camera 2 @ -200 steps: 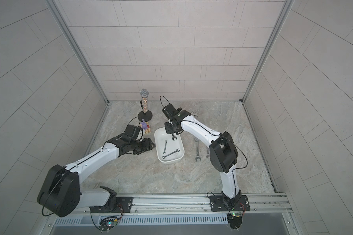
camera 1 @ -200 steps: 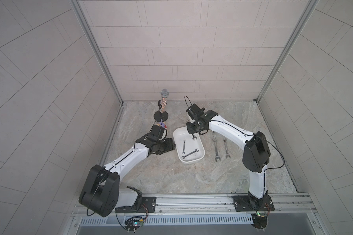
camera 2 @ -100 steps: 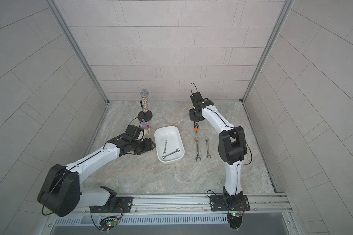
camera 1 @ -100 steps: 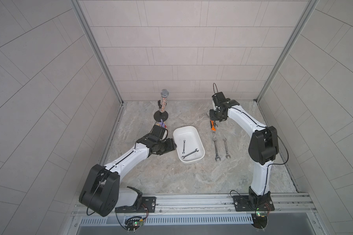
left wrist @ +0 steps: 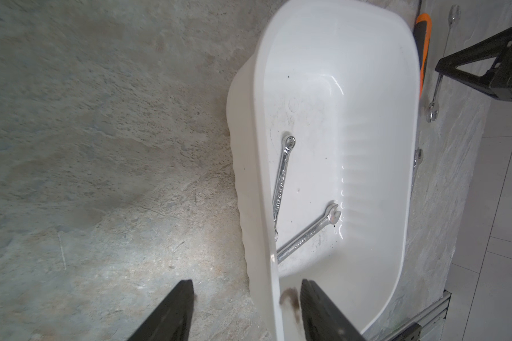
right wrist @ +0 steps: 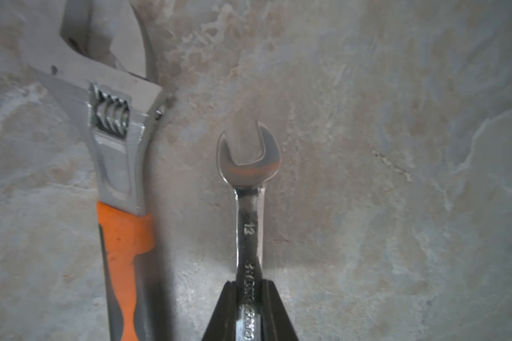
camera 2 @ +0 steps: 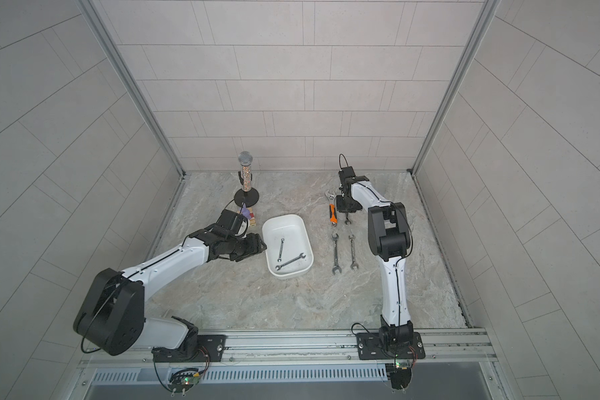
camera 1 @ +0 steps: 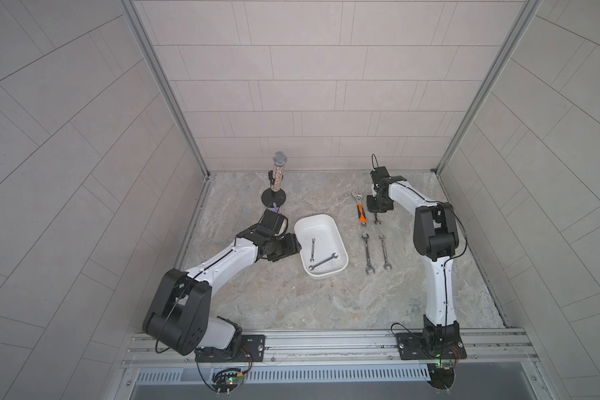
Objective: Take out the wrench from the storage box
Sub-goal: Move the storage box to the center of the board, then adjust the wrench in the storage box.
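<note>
Though top views hide it, right claw (right wrist: 249, 282) clamps wrench (right wrist: 248, 224); left claw (left wrist: 246, 282) half-open astride storage box (left wrist: 322, 73) rim

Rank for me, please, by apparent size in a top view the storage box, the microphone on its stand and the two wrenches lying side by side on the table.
1. storage box
2. microphone on its stand
3. Too alike to rank: wrench nearer the box, wrench farther from it.
</note>
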Available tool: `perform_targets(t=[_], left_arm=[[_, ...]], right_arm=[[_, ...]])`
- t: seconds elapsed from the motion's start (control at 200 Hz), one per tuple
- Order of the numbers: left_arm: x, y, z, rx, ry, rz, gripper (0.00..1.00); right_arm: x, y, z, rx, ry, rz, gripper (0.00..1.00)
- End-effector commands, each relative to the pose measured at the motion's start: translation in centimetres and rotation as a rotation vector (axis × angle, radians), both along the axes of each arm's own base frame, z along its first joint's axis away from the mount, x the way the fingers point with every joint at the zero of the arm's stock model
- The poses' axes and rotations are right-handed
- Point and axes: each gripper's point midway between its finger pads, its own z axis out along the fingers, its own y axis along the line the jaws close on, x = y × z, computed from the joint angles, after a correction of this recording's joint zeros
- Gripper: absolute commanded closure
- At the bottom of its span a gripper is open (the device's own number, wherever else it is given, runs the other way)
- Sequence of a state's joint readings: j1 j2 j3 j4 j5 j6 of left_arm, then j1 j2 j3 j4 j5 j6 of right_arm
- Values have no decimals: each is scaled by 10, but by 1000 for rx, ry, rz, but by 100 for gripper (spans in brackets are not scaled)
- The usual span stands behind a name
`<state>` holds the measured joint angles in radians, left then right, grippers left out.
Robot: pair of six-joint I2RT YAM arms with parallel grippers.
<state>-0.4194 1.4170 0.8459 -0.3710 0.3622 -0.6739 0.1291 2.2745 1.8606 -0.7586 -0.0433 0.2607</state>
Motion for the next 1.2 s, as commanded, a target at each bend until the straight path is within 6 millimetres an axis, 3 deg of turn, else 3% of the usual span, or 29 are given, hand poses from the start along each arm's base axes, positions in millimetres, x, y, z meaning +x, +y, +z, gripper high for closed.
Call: perform_targets(t=[0.0, 0.2, 0.385, 0.495, 0.605, 0.74, 0.875, 1.021, 1.196], left_arm=[[4, -1, 4, 10, -11, -7, 36], [3, -1, 2, 13, -9, -10, 36], [2, 0, -2, 20, 7, -11, 38], [1, 0, -4, 22, 19, -11, 41], [0, -2, -8, 16, 36, -11, 45], [-5, -7, -15, 6, 72, -15, 51], [-7, -13, -20, -19, 101, -19, 54], [-11, -16, -21, -27, 127, -30, 55], [-11, -15, -17, -25, 110, -26, 55]], right_arm=[[5, -4, 1, -23, -11, 14, 97], [2, -9, -6, -36, 9, 14, 85], [0, -9, 5, -31, -1, 15, 63], [-3, -6, 22, -22, -15, 12, 59], [-18, 7, 62, 5, -72, 7, 59], [-59, 51, 108, 116, -194, -32, 62], [-112, 134, 124, 168, -261, 72, 64], [-147, 202, 104, 209, -259, 158, 63], [-161, 253, 59, 155, -150, 281, 63]])
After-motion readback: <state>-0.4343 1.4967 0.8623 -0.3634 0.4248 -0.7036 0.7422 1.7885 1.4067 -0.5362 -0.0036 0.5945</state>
